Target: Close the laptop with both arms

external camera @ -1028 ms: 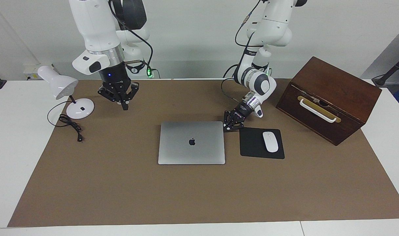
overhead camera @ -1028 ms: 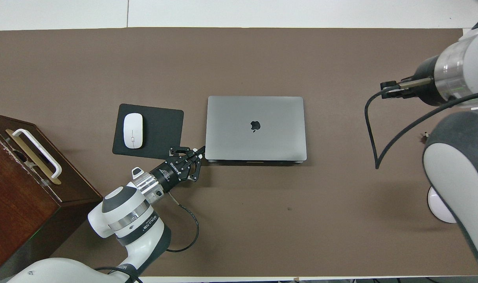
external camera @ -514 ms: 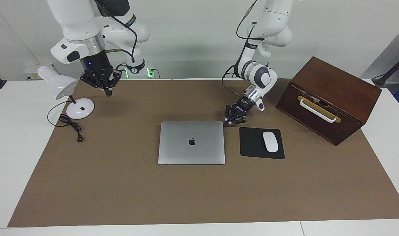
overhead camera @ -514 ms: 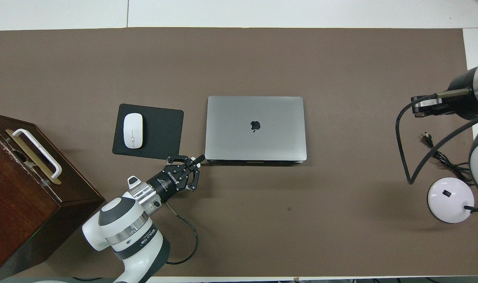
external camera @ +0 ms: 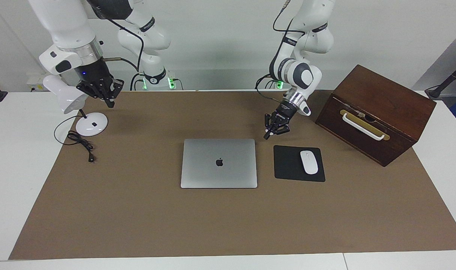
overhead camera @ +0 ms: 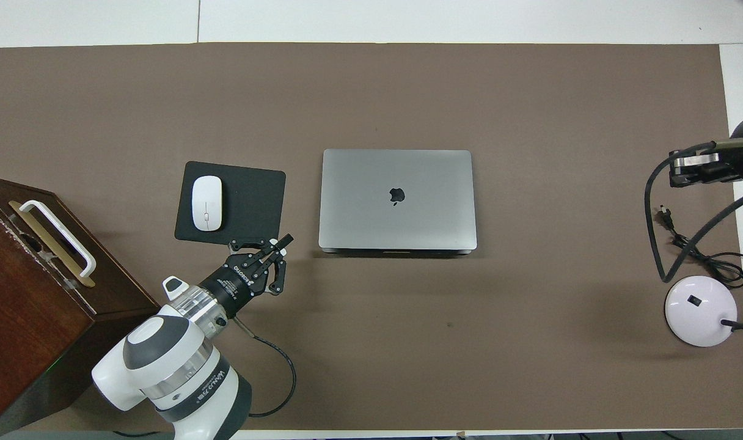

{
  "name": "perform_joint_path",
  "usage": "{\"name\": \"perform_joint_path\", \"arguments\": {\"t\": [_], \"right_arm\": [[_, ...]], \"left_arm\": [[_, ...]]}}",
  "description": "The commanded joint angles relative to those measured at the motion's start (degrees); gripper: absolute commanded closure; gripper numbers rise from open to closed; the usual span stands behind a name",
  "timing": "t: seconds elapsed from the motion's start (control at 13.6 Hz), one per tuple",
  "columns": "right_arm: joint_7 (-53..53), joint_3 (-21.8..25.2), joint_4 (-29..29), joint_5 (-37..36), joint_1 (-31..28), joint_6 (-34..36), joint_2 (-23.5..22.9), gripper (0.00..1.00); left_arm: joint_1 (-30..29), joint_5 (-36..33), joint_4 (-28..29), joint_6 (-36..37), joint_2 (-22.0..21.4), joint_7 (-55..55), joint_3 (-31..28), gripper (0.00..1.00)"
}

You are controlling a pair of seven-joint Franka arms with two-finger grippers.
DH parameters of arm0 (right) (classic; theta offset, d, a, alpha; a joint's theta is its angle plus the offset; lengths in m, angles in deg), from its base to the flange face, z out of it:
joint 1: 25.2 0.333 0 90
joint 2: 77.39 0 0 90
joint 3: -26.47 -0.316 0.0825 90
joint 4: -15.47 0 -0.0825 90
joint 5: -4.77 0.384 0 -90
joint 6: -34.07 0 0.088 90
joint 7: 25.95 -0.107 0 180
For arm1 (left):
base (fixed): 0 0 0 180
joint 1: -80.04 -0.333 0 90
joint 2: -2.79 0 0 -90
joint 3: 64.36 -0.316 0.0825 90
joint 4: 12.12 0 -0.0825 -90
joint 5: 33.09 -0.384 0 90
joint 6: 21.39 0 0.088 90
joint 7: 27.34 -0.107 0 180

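Looking at the left tool [external camera: 267, 135] first, I see its fingertips pressed together with nothing between them; it hangs just beside the laptop's [external camera: 219, 163] opening-side corner, over bare mat between that corner and the mouse pad [external camera: 298, 163], touching neither. My right tool [external camera: 110, 102] is likewise pinched shut on nothing, raised well away from the laptop toward the right arm's end of the bench, above the mat near the desk lamp [external camera: 75, 105].

I find the laptop lying flat with its lid fully down, logo up, at the middle of the brown mat [external camera: 138, 210]. All four of its edges are free. Bare mat runs wide on the side of the laptop farther from the robots and toward the right arm's end. The mouse pad lies just beside the laptop toward the left arm's end, a narrow strip of mat between them, and a wooden box [external camera: 376, 113] stands well apart from the laptop at that same end.

I read the laptop as a thin, smooth, silver-grey metal slab with rounded corners. The mouse pad is matt black and carries a glossy white mouse [external camera: 309, 162]. The box is dark wood with a white handle.
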Motion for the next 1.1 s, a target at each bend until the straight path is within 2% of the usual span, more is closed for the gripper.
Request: {"name": "perform_joint_path", "arguments": {"t": [0.0,0.15,0.37,0.59,0.81,1.03], "right_arm": [[1.09,-1.16,0.08,0.69,-1.61,0.32,0.99,0.00],[0.91,-1.16,0.08,0.69,-1.52,0.05,0.99,0.00],[1.18,-1.16,0.08,0.61,-1.61,-0.04,0.99,0.00],[1.18,-1.16,0.16,0.61,-1.70,0.05,0.99,0.00],[1.26,-2.21,0.16,0.69,-2.84,0.05,0.99,0.00],[1.44,-2.21,0.16,0.69,-3.02,-0.13,0.99,0.00]], "left_arm": [[-0.03,-1.46,-2.68,-5.07,-2.51,-0.41,-0.65,1.00],[-2.65,-4.78,-7.07,-5.08,-0.94,0.03,-0.56,1.00],[-5.38,-15.74,-16.20,-6.22,4.24,-0.14,-0.65,1.00],[-9.60,-30.24,-23.60,-6.40,8.47,-0.23,-0.65,1.00],[-15.66,-44.83,-27.91,-6.13,11.10,-0.41,-0.65,1.00],[-18.48,-64.58,-28.89,-6.40,12.69,-0.58,-0.83,1.00]]}}
